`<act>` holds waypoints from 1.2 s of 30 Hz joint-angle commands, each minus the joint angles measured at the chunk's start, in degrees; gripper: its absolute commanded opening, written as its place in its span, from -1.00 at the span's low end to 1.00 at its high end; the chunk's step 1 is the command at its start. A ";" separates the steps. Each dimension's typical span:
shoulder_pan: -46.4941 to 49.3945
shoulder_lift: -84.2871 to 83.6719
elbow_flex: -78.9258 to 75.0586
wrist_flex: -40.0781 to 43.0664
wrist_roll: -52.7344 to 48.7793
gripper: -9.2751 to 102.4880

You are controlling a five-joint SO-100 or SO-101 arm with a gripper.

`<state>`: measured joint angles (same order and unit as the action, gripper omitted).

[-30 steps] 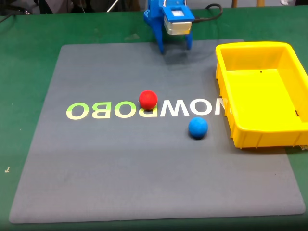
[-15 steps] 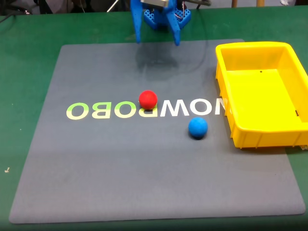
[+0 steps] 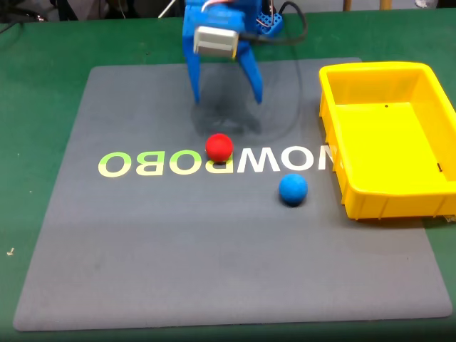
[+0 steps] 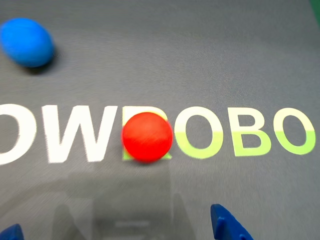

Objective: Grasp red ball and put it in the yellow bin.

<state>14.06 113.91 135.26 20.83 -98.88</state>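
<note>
The blue claw (image 3: 226, 98) hangs wide open and empty above the grey mat (image 3: 142, 242), just behind the red ball (image 3: 219, 147) in the fixed view. The red ball sits on the mat's printed lettering (image 3: 171, 163). A blue ball (image 3: 293, 189) lies near the red ball, toward the yellow bin (image 3: 370, 203), which stands at the mat's right edge on the green bench (image 3: 35, 85).

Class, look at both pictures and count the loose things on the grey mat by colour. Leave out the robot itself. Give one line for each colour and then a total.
Red: 1, the red ball on the mat's lettering.
Blue: 1, the blue ball, apart from the red one.
Yellow: 1, the yellow bin at the mat's right edge in the fixed view.
Total: 3
</note>
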 commanded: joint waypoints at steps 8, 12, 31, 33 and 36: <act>0.35 -19.34 -14.41 -7.91 0.97 -0.09; 0.62 -24.79 -18.72 -8.61 1.32 -0.09; -1.05 -36.30 -26.28 -10.11 2.29 -0.83; -1.32 -36.56 -26.19 -9.76 2.11 -0.83; -1.49 -36.74 -25.66 -9.76 2.02 -0.83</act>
<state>13.10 76.99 111.88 11.78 -97.21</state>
